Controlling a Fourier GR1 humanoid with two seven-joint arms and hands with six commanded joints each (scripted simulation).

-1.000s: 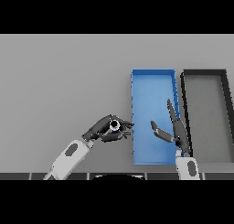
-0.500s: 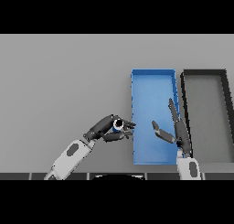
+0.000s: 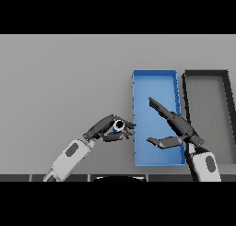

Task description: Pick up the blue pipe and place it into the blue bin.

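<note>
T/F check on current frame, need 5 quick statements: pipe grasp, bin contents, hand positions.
1. The left robot hand has its fingers curled round the blue pipe. True.
2. The pipe already lies inside the blue bin. False: it is held just left of the bin's left wall, outside it.
3. The right robot hand is open, fingers straight, over the blue bin. True.
4. The dark bin stands to the left of the blue bin. False: it stands to its right, side by side.
5. The right robot hand holds the pipe. False: it holds nothing; the left one has the pipe.
</note>
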